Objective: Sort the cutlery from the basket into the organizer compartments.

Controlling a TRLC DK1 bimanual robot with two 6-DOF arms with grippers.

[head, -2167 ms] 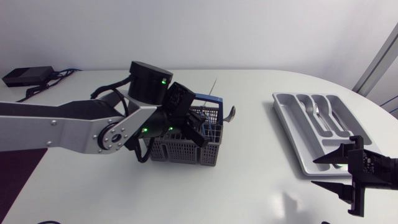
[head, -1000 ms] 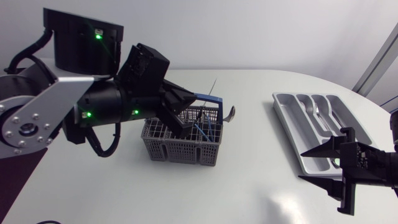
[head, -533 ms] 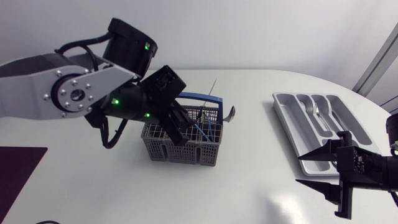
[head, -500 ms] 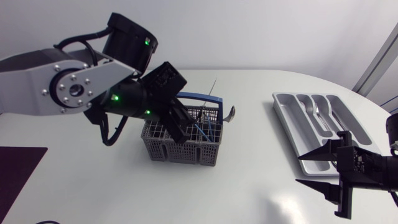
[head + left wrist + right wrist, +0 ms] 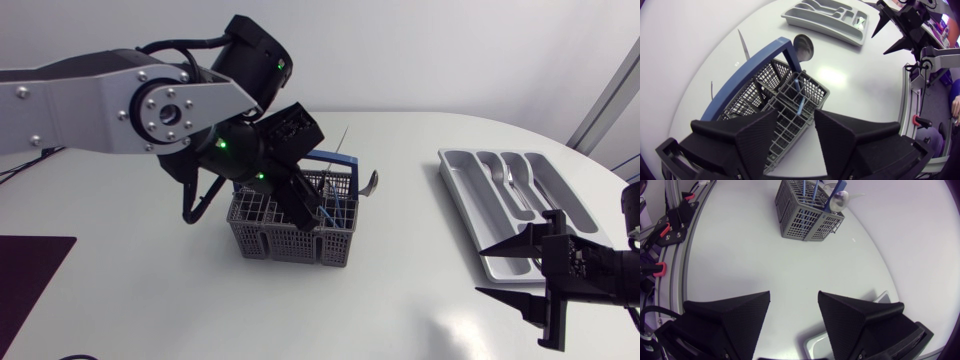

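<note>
Honestly this looks like the pick-up stage; the left gripper (image 5: 308,208) sits mid-frame in the head view, angled down over the basket (image 5: 290,242), jaws spread wide with nothing pinched. From its own wrist camera, the left gripper (image 5: 795,120) has a blue-handled piece (image 5: 799,97) standing just ahead of the gap between the fingers. It's probably lined up that way so both fingers can drop either side of the handle.

The right gripper (image 5: 482,272) is parked lower right, close to the near end of the organizer (image 5: 466,212). Its jaws are open too and hold nothing. That's a sensible waiting spot, out of the left arm's way; its wrist view shows the right gripper (image 5: 794,300) looking across bare table at the basket (image 5: 807,215), well apart.

The cutlery stands upright because the basket's mesh cells hold it that way, which leaves the handles sticking up to grab.

Counts:
- one basket, with one blue carry handle (image 5: 335,158)
- one organizer at right of frame; about four long slots side by side, exact number hard to call
- several shiny pieces (image 5: 510,178) already lying in the slots
- in the basket, one spoon (image 5: 372,182) leaning over the rim and one thin blade tip (image 5: 343,135) poking up
- blue-handled pieces: one for sure, maybe two going by the right wrist view

Most of the sorting looks still undone
</note>
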